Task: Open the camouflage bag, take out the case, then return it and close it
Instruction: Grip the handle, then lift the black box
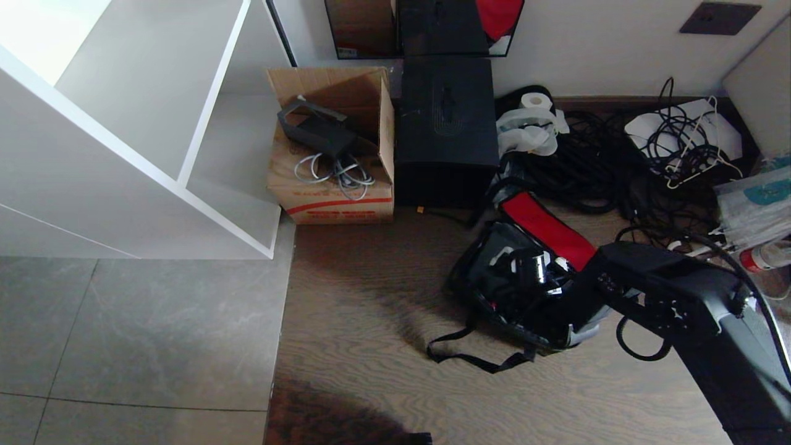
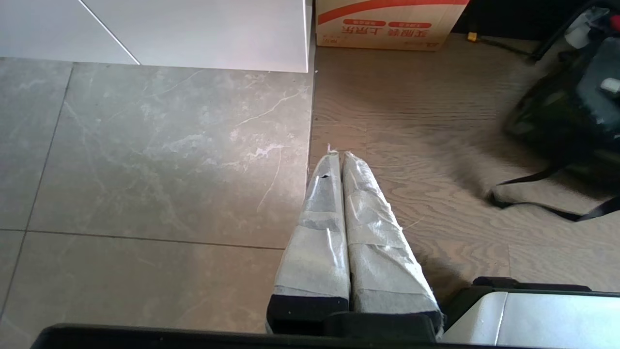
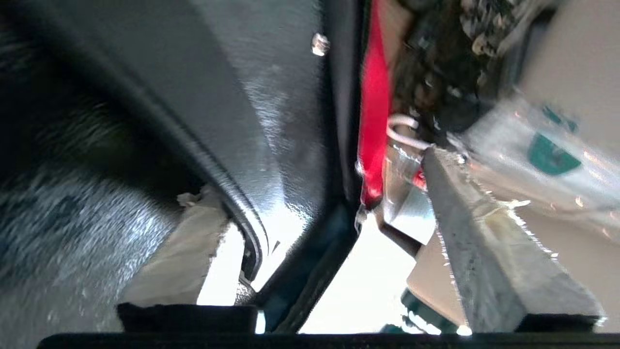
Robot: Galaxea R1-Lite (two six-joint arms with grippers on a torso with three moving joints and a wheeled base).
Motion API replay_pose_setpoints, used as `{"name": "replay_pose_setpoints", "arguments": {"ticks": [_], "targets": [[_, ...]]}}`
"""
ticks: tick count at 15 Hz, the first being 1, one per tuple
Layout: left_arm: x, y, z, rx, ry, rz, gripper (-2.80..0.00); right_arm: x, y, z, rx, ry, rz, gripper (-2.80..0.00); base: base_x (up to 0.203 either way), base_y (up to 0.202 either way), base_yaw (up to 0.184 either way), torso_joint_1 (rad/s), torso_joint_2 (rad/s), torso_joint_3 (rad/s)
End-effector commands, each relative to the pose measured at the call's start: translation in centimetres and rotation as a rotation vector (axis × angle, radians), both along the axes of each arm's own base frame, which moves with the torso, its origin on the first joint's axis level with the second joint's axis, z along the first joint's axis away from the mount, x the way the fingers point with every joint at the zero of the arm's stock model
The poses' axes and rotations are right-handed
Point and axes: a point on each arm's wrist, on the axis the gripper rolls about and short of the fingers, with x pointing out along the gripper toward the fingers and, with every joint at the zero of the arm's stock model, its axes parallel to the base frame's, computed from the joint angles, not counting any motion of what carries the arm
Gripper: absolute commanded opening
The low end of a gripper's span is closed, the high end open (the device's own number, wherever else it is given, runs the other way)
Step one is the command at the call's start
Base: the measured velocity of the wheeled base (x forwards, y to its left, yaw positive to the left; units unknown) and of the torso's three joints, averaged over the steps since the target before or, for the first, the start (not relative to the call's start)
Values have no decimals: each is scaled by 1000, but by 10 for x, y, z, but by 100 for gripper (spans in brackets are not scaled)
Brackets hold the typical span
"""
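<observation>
the camouflage bag (image 1: 494, 296) lies open on the wood floor (image 1: 371, 346), red lining up, the case (image 3: 271, 121) inside it. right gripper (image 3: 329, 228) reaches in, jaws released astride the case's edge. left gripper (image 2: 341, 160) hangs parked over the floor, jaws clenched.

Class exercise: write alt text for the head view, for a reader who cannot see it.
A soft camouflage bag lies open on a brown wooden floor, red lining showing, with the robot's black right arm reaching into it from the right. Behind stand a brown cardboard carton, a tall black box and tangled black cables.
</observation>
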Motion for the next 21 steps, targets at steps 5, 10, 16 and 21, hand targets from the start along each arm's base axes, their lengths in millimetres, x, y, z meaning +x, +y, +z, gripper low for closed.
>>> {"name": "replay_pose_setpoints", "arguments": {"ticks": [5,10,16,21], "targets": [[0,0,0,0,-1,0,-280,22,-15,-5,-1,0,-41,-280,0,0,0,0,0,0],[0,0,0,0,-1,0,-280,25,-14,-22,-3,8,-42,-280,0,0,0,0,0,0],[0,0,0,0,-1,0,-280,19,-8,-6,28,-41,-41,-280,0,0,0,0,0,0],[0,0,0,0,-1,0,-280,10,18,83,47,-192,-13,-280,0,0,0,0,0,0]]}}
